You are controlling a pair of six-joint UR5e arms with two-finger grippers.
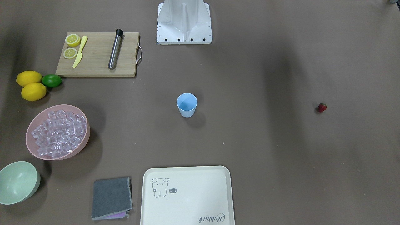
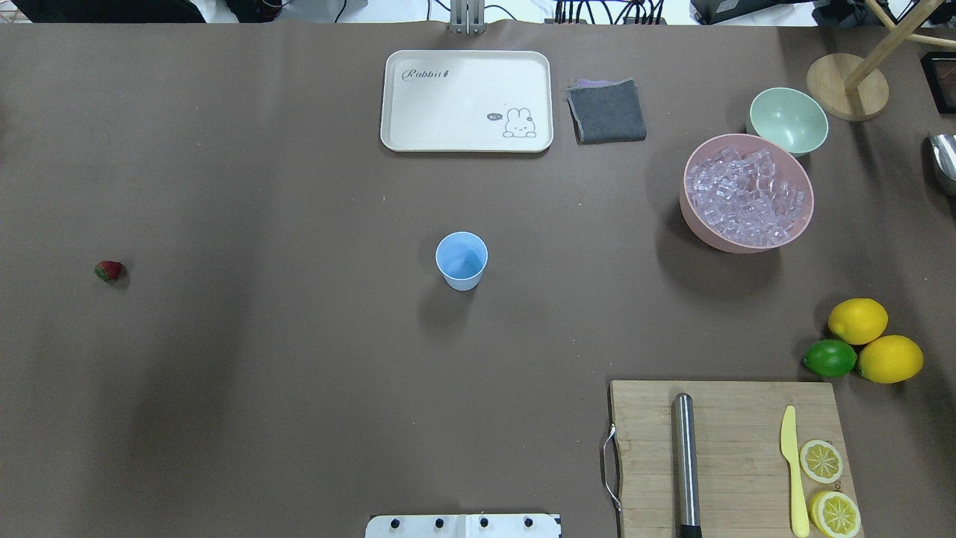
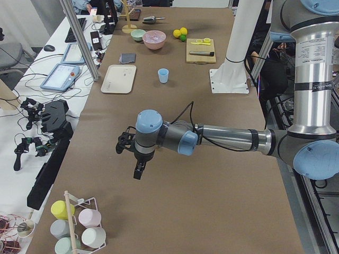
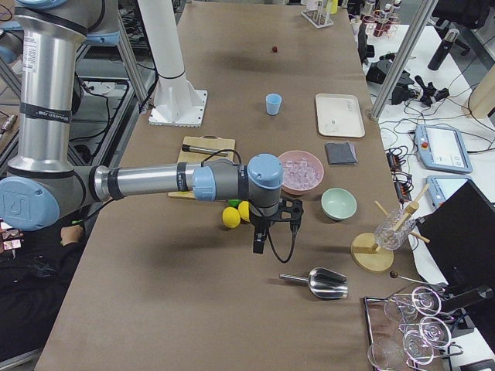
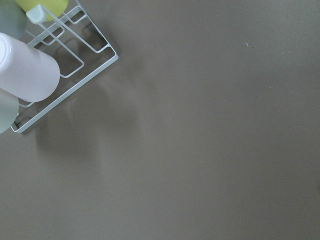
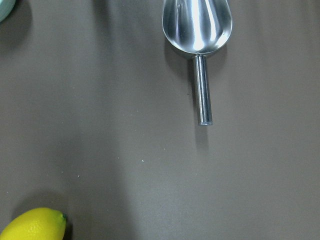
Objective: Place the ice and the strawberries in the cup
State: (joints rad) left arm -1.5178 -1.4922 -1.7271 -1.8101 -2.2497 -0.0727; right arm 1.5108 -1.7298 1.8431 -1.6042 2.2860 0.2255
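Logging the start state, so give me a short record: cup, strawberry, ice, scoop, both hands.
cup: upright, empty, centre of table
strawberry: on table, robot's left side
ice: piled in pink bowl, robot's right side
scoop: lying on table, empty
left hand: over bare table, grip unclear
right hand: above table near scoop, grip unclear
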